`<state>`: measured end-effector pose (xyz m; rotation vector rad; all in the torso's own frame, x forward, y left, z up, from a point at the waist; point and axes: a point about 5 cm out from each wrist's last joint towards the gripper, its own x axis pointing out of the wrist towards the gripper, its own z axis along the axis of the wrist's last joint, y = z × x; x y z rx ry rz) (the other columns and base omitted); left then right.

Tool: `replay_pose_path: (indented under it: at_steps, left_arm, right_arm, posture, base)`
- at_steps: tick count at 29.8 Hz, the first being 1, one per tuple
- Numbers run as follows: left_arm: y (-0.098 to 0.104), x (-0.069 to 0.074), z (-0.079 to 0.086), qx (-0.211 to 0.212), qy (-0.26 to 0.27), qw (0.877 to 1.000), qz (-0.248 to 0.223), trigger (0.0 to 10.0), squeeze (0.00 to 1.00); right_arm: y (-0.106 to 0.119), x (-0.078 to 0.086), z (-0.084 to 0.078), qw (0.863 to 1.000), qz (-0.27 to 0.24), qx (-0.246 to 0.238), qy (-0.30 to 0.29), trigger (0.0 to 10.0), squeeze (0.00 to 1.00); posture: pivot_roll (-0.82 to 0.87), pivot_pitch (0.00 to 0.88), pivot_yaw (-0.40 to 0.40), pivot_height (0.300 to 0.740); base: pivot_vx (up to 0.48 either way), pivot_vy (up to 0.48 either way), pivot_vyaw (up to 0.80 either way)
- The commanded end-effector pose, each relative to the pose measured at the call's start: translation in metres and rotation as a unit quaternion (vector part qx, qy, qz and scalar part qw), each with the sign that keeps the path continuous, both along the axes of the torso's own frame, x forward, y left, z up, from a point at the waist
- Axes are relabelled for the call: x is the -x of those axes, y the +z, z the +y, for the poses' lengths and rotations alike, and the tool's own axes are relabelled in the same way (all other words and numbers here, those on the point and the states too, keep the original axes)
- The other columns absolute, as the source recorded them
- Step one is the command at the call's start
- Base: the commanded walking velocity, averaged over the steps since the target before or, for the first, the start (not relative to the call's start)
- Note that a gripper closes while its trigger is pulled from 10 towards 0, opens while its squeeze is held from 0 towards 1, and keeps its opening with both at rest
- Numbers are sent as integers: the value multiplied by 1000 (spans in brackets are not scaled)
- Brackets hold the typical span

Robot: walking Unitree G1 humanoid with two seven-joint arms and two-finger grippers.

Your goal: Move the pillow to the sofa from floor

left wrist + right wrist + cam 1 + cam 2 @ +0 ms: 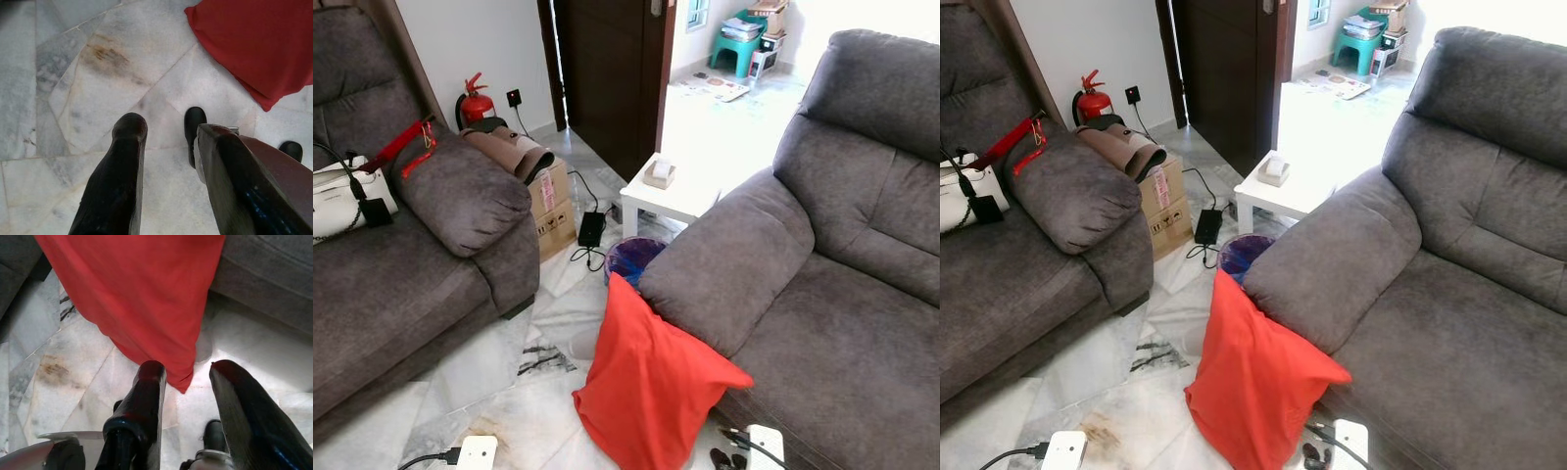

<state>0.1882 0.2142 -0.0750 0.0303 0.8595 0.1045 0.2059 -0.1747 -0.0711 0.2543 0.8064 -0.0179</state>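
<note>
The red pillow (646, 387) leans against the sofa (822, 294). Both the left gripper (168, 132) and right gripper (188, 374) are spread; pinch its upper corner firmly.

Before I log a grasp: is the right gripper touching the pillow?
Apart. In the right wrist view the right gripper hangs open above the floor, with bare marble visible between its jaws and the pillow.

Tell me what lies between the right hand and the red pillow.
Bare marble floor; in the right wrist view the open right hand hangs just short of the red fabric pillow's lower corner.
</note>
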Motion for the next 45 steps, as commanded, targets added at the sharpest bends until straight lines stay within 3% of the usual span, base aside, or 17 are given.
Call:
replay_pose_path:
  at_steps: [1, 7, 45]
  left_arm:
    - [-2, 5, 2, -6, 2, 1000, 6, 10000, 0]
    - [-2, 5, 2, -11, 1, 1000, 10, 10000, 0]
    - [-2, 5, 1, -3, 10, 1000, 2, 10000, 0]
  right_arm:
    - [0, 0, 4, 1000, -2, -2, 7, 10000, 0]
    - [0, 0, 5, 1000, 1, -1, 13, 10000, 0]
    - [-6, 9, 0, 1000, 22, -5, -1, 10000, 0]
  posture:
    - [76, 109, 11, 740]
    - [78, 110, 9, 740]
    - [73, 108, 4, 740]
  base:
    - [0, -428, 0]
    - [0, -201, 481]
    - [0, 0, 0]
